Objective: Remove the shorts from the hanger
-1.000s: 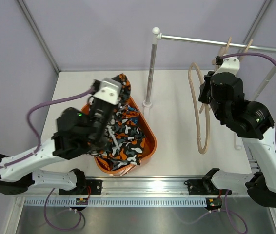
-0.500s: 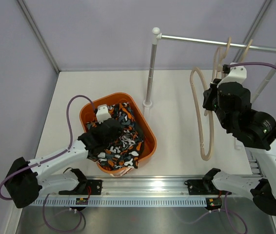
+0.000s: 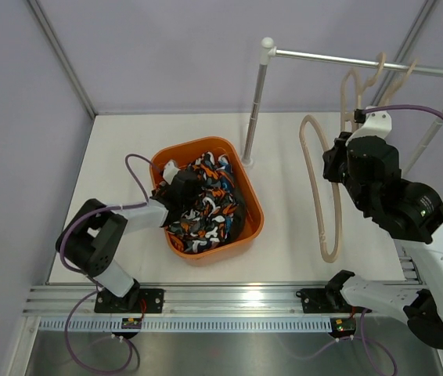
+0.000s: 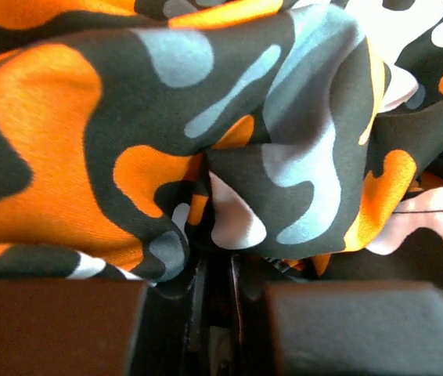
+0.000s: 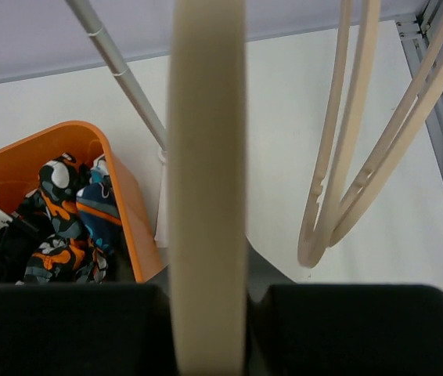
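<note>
The orange-black-white blotch print shorts [image 3: 206,210] lie bunched in an orange basket [image 3: 254,205], and fill the left wrist view [image 4: 167,117]. A blue swirl-print pair [image 5: 96,207] lies at the basket's far side. The olive-green pair is hidden. My left gripper [image 3: 176,190] is down in the basket, its jaws nearly together on a fold of the blotch print cloth [image 4: 217,266]. My right gripper [image 3: 343,149] is shut on a bare beige hanger [image 3: 333,227], held upright below the rail; its bar runs between the jaws [image 5: 208,329].
A metal rail [image 3: 339,59] spans the back right on posts [image 3: 254,102]. Two more bare beige hangers [image 3: 354,90] hang from it, also seen in the right wrist view [image 5: 347,157]. Grey walls enclose the white table.
My left arm has dropped and folded back, bringing the blotch print shorts down into the basket. The basket and rack now sit slightly further right. My right arm has kept the hanger near the rail.
</note>
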